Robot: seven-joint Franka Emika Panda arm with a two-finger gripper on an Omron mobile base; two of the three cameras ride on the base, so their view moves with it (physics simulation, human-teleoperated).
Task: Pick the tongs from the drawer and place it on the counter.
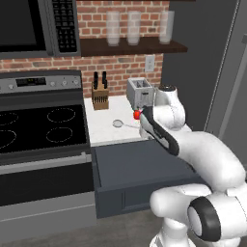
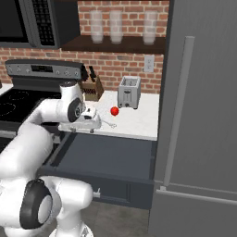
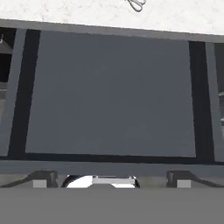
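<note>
One slim silvery tongs [image 1: 121, 123], round looped end, lies on white counter [image 1: 108, 130] just left of small red fruit [image 1: 137, 115], in front of toaster [image 1: 140, 91]. Right base view shows gripper [image 2: 88, 121] high above open drawer, in front of counter; finger state cannot be told. Hand view looks into pulled-out slate-grey drawer [image 3: 111, 92], flat bare floor showing, tongs [image 3: 137, 4] on counter [image 3: 183, 15] beyond its rim. Knife block [image 1: 100, 94] near stove [image 1: 41, 123].
</note>
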